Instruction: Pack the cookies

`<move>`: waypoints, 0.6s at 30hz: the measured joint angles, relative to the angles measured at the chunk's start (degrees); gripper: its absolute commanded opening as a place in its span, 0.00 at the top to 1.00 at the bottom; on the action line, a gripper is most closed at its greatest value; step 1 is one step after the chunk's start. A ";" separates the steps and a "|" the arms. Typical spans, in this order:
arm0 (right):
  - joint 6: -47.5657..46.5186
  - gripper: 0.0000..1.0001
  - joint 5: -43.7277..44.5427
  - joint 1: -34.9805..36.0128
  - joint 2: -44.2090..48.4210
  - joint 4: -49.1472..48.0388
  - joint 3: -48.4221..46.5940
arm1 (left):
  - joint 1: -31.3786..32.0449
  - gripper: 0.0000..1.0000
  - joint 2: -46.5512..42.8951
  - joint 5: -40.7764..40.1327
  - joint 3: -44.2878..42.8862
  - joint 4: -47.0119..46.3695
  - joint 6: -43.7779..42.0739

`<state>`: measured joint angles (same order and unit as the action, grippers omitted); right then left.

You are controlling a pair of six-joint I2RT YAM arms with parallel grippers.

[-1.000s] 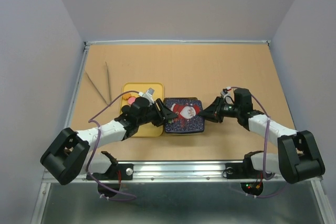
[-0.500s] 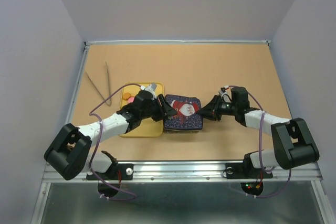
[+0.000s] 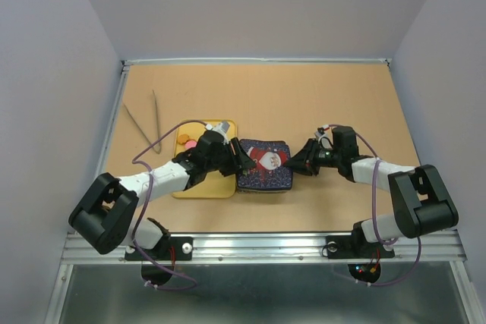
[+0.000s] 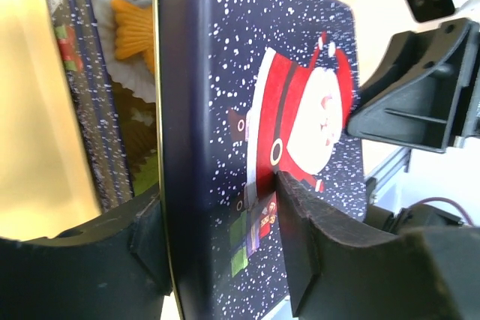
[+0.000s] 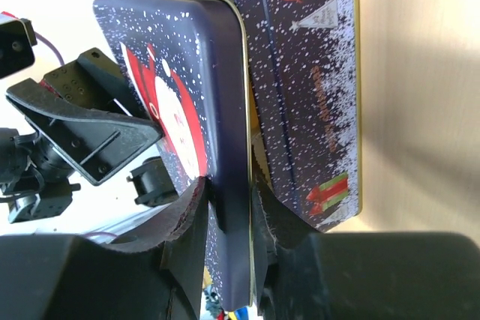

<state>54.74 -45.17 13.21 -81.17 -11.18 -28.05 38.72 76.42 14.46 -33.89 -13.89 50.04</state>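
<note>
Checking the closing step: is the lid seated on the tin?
Not seated: a gap shows between lid and tin, a cookie visible inside; left hand and right hand grip its edges.

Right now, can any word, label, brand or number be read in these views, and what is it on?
Nothing is clear enough to quote.
Pale script on the tin: too blurred to read.
Marks on its printed tag: too small to read.
The lid: Santa picture and snow dots only, no words.
</note>
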 measured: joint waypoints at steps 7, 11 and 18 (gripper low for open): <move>-1.68 0.63 0.59 0.35 -0.55 -0.26 -0.04 | -0.48 0.26 1.09 -0.07 -0.52 0.52 -2.78; -2.23 0.62 1.18 0.37 -0.66 -0.11 -0.76 | -0.96 0.22 0.42 -0.33 -1.05 0.90 -4.61; -2.51 0.61 1.99 0.70 -0.66 0.07 -1.22 | -3.48 0.21 -2.32 -1.90 -1.05 2.75 -7.30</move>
<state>52.23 -43.18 13.91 -81.82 -11.11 -29.28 35.24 74.11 12.56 -34.94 -11.14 42.74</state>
